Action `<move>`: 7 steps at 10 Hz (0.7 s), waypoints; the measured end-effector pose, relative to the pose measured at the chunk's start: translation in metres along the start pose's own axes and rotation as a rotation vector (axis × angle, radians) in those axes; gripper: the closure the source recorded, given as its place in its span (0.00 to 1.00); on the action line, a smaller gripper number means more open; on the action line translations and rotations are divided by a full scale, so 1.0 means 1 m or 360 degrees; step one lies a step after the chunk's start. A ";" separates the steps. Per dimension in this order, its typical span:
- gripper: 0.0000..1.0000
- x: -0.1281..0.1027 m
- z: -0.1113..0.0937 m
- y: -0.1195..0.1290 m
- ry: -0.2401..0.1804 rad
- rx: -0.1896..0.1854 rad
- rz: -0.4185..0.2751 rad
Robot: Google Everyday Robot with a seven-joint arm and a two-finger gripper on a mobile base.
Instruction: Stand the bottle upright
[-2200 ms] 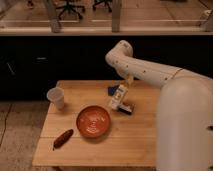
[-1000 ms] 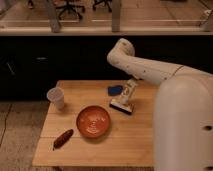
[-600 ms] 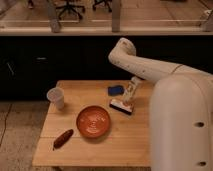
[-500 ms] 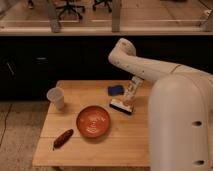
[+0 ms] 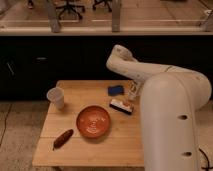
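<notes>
My gripper hangs well above the right part of the wooden table. It is just right of a blue object and behind the flat white-and-dark block. A small pale slim shape at the gripper's tip looks like the bottle, roughly upright. It merges with the gripper, so I cannot tell whether it is held or standing on the table. My white arm covers the table's right edge.
A white paper cup stands at the table's left. An orange bowl sits in the middle. A brown elongated item lies at the front left. A dark counter with glass above runs behind the table.
The gripper has moved right and slightly back, from over the white-and-dark block to the table's right side. The blue object and the block now show fully.
</notes>
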 end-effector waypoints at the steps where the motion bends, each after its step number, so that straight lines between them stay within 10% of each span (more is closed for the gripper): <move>1: 0.97 -0.003 0.001 0.001 0.0056 0.0001 0.0015; 7: 0.97 -0.007 -0.008 0.001 0.0256 0.0053 0.0109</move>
